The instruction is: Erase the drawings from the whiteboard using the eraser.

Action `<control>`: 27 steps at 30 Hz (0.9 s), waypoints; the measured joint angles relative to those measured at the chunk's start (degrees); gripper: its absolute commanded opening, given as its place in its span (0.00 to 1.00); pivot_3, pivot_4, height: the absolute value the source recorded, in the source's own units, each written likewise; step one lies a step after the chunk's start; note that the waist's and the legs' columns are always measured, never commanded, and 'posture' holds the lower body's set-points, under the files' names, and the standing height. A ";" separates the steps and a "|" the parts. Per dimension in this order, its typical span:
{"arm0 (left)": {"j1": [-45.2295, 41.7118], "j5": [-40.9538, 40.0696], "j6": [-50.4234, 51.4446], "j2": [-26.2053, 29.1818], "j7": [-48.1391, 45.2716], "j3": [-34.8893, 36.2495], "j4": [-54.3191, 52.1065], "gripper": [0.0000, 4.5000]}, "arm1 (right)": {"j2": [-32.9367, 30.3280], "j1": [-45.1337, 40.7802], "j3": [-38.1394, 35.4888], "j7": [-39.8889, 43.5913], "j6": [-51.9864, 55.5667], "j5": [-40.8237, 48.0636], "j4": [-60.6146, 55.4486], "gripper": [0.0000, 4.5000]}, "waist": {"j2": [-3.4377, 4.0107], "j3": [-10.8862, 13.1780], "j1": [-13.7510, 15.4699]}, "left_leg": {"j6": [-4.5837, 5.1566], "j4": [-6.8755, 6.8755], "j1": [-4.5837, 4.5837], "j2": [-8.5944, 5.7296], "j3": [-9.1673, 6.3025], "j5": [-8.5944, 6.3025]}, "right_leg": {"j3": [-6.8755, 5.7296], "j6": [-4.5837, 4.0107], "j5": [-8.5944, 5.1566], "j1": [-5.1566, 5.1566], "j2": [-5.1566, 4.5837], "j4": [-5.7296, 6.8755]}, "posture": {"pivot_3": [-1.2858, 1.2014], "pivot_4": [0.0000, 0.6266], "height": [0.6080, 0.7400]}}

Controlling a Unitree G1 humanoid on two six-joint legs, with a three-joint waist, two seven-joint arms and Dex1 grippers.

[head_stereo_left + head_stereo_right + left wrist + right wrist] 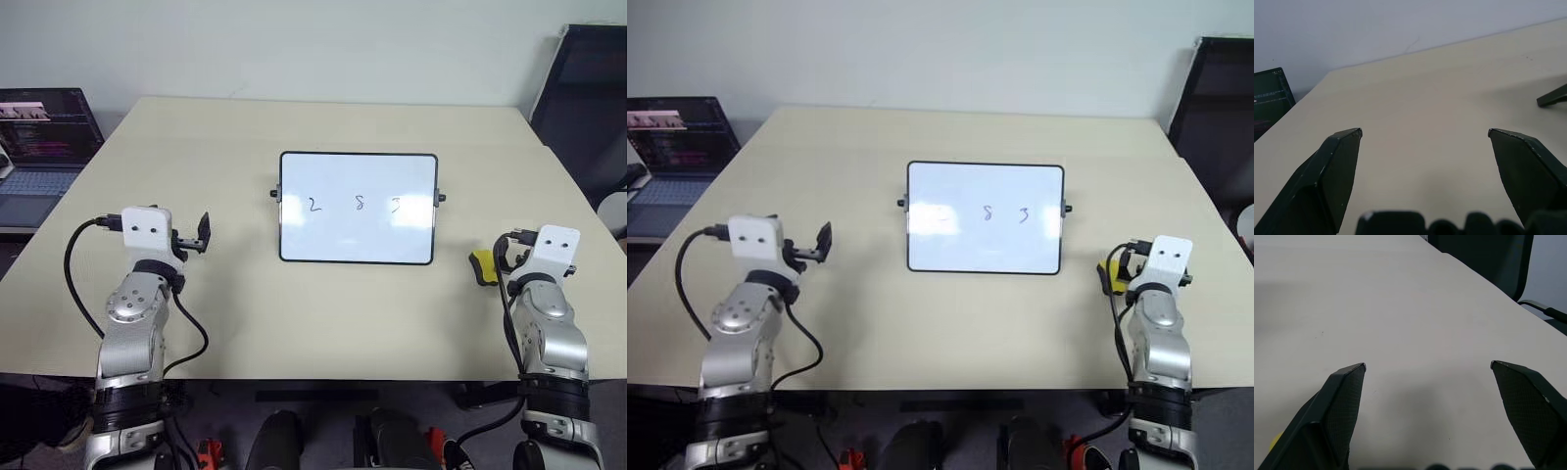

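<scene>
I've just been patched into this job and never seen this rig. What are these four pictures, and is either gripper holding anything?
It is a two-armed humanoid robot at a beige table. The two wide pictures come from its head camera, looking down over both arms. The other two look out from each wrist, along that gripper's two black fingers. The whiteboard lies mid-table with the drawings, three small digits. The yellow eraser lies on the table beside the right gripper. The left gripper is out to the board's left. Both grippers are open and hold nothing. A laptop sits off the table's left edge, a dark chair at the far right.
</scene>
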 measured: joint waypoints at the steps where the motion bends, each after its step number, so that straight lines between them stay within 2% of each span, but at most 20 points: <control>1: 0.09 -0.01 0.15 0.00 0.02 0.08 -0.20 1.00 | -0.04 -0.03 0.00 0.11 0.01 0.00 0.02 1.00 | 0.00 0.00 0.02 | 0.00 0.00 0.00 0.00 0.01 0.00 | -0.02 0.00 0.00 0.00 0.00 0.00 | 0.52 0.24 1.00; 13: -0.23 0.00 0.48 0.04 0.14 1.56 -0.39 1.00 | -0.52 -2.37 0.94 0.93 0.00 -0.03 2.58 1.00 | 0.00 0.00 0.03 | 0.00 0.00 0.00 -0.01 0.03 0.00 | -0.01 0.00 0.00 0.00 0.00 0.00 | 0.52 0.24 1.00; 27: -1.88 -0.26 -0.51 -0.99 -0.80 0.73 0.62 1.00 | -1.93 -1.17 -0.49 0.95 0.13 0.03 0.70 1.00 | 0.00 0.00 0.01 | 0.00 0.00 0.00 -0.01 0.03 0.00 | 0.00 0.00 0.00 0.00 0.01 0.01 | 0.52 0.24 1.00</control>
